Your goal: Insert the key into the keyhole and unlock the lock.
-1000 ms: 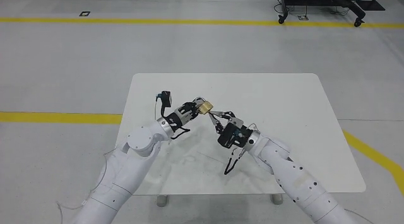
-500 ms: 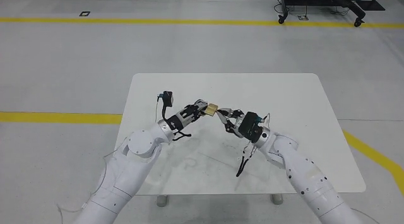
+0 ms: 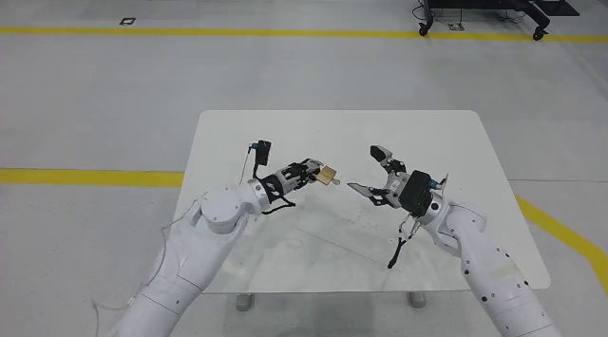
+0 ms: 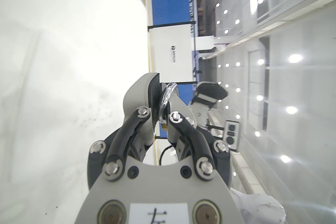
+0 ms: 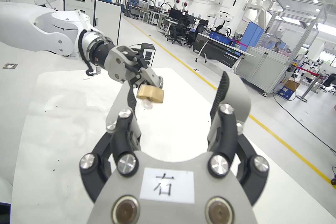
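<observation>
A brass padlock [image 3: 327, 175] hangs above the middle of the white table [image 3: 456, 138]. My left gripper [image 3: 314, 171] is shut on its silver shackle [image 4: 168, 95]. In the right wrist view the padlock [image 5: 150, 94] sits just past my left gripper [image 5: 155, 81], and a small pale piece [image 5: 147, 104] sticks out under its body; I cannot tell whether that is the key. My right gripper [image 3: 369, 170] is a short way right of the lock, open and holding nothing [image 5: 176, 84].
The arms reach in over the table's near edge. Small dark specks [image 5: 52, 114] dot the tabletop. A yellow floor line [image 3: 85, 177] runs past the table.
My right gripper has drawn back to the right, away from the padlock, and opened. The left gripper has carried the padlock a little to the right.
</observation>
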Controlling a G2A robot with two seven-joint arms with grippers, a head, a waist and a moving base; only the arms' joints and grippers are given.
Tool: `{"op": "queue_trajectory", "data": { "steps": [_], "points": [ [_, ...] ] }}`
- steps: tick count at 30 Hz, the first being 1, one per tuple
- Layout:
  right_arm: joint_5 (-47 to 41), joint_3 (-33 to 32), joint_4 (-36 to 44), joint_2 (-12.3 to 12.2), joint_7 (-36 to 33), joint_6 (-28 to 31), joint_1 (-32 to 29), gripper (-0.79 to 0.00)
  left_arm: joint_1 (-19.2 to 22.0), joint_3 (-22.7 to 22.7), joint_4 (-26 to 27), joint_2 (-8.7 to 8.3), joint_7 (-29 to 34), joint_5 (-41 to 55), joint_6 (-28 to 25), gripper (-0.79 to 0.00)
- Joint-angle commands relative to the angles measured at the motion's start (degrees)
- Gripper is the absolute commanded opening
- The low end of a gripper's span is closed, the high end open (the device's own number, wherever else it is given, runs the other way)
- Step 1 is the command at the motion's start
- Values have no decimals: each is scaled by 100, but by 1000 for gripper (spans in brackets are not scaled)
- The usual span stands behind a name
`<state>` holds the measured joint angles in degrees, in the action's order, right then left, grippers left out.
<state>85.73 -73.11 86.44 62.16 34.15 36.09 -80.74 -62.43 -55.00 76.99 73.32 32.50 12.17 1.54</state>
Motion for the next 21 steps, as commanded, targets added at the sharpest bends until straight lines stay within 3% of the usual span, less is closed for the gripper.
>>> {"op": "queue_trajectory", "data": {
  "steps": [1,10,11,12,14,15,18,21],
  "points": [
    [2,15,-4,2,-4,-6,6,0,164,332,-14,59,-80,-454,348,-785],
    [2,15,-4,2,-4,-6,6,0,917,1439,-867,452,-250,-1212,837,-779],
    [2,15,-4,2,-4,-6,6,0,994,1530,-988,497,-222,-1250,922,-548],
    [2,15,-4,2,-4,-6,6,0,1075,1618,-1091,540,-203,-1309,993,-431],
    [2,15,-4,2,-4,-6,6,0,1190,1774,-1278,622,-148,-1383,1092,-92],
    [2,15,-4,2,-4,-6,6,0,1245,1824,-1345,660,-62,-1348,1150,0],
    [2,15,-4,2,-4,-6,6,0,1348,1910,-1517,743,19,-1328,1256,0],
    [2,15,-4,2,-4,-6,6,0,1382,1830,-1578,783,-305,-1341,1449,0]
  ]
}}
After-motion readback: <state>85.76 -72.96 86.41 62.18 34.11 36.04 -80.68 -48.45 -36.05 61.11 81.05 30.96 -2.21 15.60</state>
